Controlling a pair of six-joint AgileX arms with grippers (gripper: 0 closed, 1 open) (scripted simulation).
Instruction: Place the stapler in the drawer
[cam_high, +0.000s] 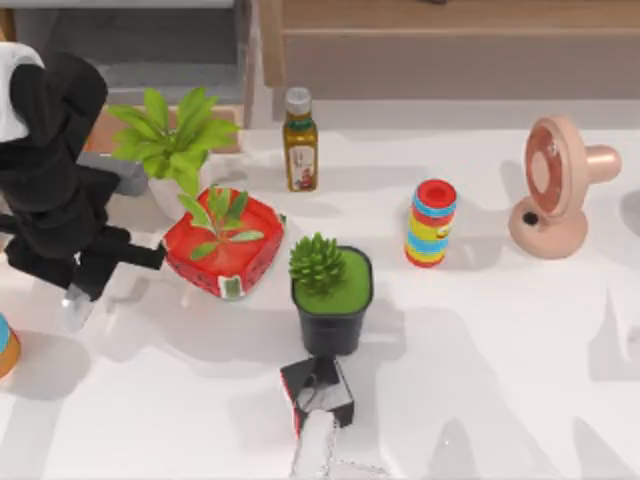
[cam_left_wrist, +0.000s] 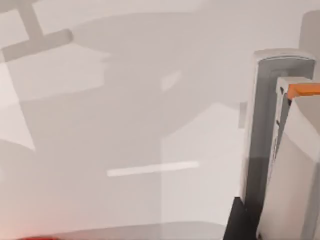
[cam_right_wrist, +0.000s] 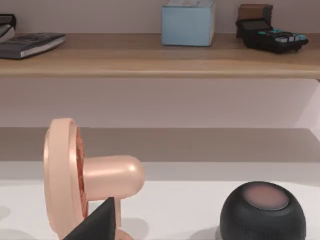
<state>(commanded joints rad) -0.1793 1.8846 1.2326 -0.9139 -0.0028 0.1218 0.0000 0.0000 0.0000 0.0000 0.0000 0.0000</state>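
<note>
Left arm reaches over the table's left side, left gripper (cam_high: 78, 300) low beside the red planter (cam_high: 222, 245) — whether clenched or released, cannot tell. Drawer (cam_high: 170, 60) far left. Stapler (cam_high: 312, 448) at the left gripper.

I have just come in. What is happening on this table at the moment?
The left gripper hangs low over the table's left side, next to the stapler; whether it grips it is unclear. The drawer stands open at the back left, with no stapler inside yet. The right arm is parked by the pink fan.
</note>
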